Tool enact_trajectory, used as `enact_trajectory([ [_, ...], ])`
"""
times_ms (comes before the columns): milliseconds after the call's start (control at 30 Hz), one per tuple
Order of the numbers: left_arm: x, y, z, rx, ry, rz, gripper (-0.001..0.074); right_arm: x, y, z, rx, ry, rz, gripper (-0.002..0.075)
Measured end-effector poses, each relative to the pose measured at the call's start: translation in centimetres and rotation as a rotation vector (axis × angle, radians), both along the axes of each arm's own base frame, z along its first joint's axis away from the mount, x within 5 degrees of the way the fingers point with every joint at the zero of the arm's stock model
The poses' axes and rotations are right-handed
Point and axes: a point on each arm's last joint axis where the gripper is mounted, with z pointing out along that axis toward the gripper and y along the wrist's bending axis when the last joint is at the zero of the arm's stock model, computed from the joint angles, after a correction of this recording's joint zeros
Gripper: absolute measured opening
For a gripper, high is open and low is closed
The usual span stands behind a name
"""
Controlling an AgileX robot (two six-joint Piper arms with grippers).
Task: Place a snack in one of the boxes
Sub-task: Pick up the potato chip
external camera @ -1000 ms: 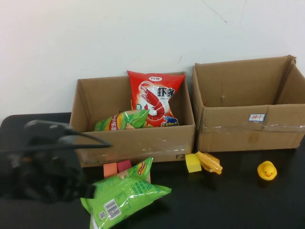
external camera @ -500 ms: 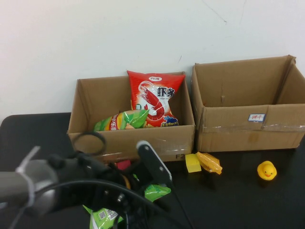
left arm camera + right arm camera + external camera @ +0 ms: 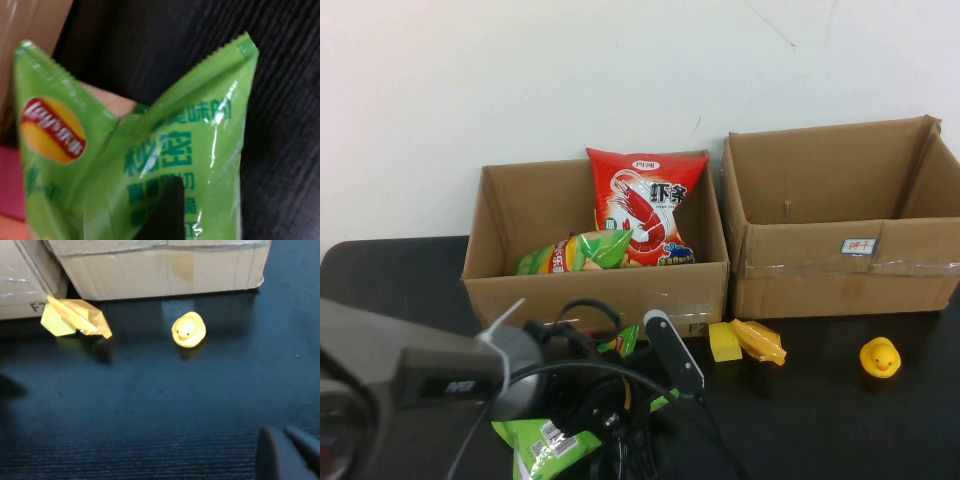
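Note:
A green chip bag lies on the black table in front of the left box. My left gripper hangs right over it, open, and my arm covers most of the bag. Up close in the left wrist view, the green bag fills the picture, with one dark finger in front of it. The left box holds a red shrimp snack bag and another green bag. The right box shows nothing inside. My right gripper is shut high above the bare table, out of the high view.
A yellow block and a yellow packet lie in front of the gap between the boxes. A yellow rubber duck sits before the right box. A pink block lies beside the green bag.
My left arm has swung in from the left and come down over the green chip bag, and its gripper has opened. The right arm has not moved.

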Motion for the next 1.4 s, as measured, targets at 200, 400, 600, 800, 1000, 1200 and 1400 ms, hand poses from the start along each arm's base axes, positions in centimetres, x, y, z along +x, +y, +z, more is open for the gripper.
enact_trajectory([
  [200, 0.6, -0.3, -2.3, 0.065, 0.007, -0.057, 0.0566, 0.0, 0.0, 0.0, 0.000, 0.000, 0.000, 0.0000],
  [400, 0.5, 0.1, -2.8, 0.117, 0.039, -0.054, 0.0199, 0.0, 0.0, 0.0, 0.000, 0.000, 0.000, 0.0000],
  [600, 0.1, 0.9, 0.0, 0.158, 0.063, 0.031, 0.0017, 0.0, 0.0, 0.0, -0.002, -0.002, 0.001, 0.0000],
  [800, -0.4, 1.7, 4.5, 0.150, 0.027, 0.086, 0.0001, 0.1, 0.0, 0.1, -0.001, -0.017, -0.001, 0.0000],
  [1000, -0.2, 2.2, 4.3, 0.150, 0.052, 0.155, 0.0003, 0.1, 0.0, 0.1, -0.001, -0.017, -0.001, 0.0000],
  [1200, 1.0, 3.2, 2.1, 0.139, 0.080, 0.220, 0.0328, 0.1, 0.0, 0.1, 0.006, -0.018, -0.001, 0.0000],
  [1400, 1.6, 3.0, 0.3, 0.165, 0.047, 0.152, 0.0659, 0.1, 0.0, 0.1, 0.006, -0.018, -0.001, 0.0000],
])
